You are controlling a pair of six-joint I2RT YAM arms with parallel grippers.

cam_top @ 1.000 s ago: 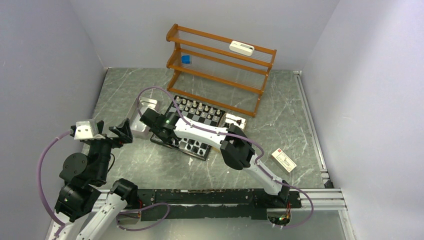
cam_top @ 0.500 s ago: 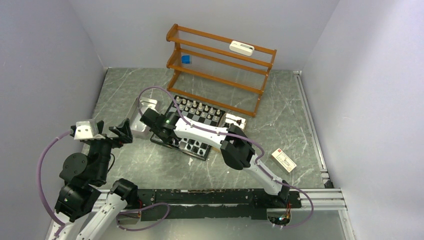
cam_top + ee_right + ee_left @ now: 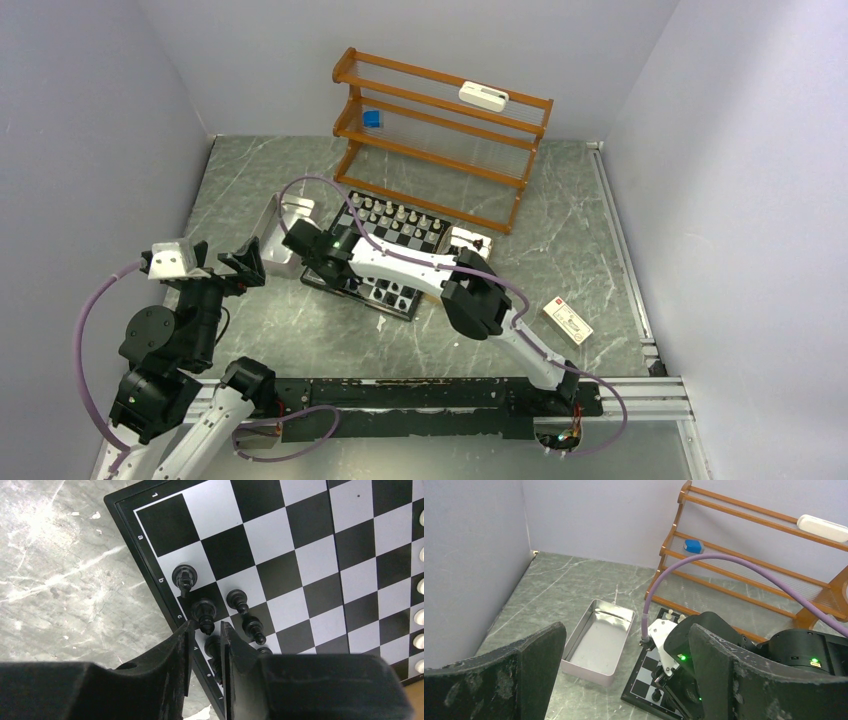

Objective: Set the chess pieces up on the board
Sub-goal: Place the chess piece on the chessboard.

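The right tool (image 3: 207, 625) is poised over the left edge of the chessboard (image 3: 300, 560). Its fingers are drawn close together, and a black chess piece (image 3: 214, 652) is seen in the narrow gap. Whether that piece is pinched cannot be told. Four other black pieces (image 3: 236, 600) are stood on the squares just past the fingertips, close to the rim lettered a, b, c. A row of white pieces (image 3: 400, 213) is set along the far edge of the chessboard. The left tool (image 3: 626, 630) is spread wide with nothing between its fingers, well to the left of the chessboard. A metal tray (image 3: 596, 640) is placed just beside the chessboard's left edge on the desk (image 3: 600, 230).
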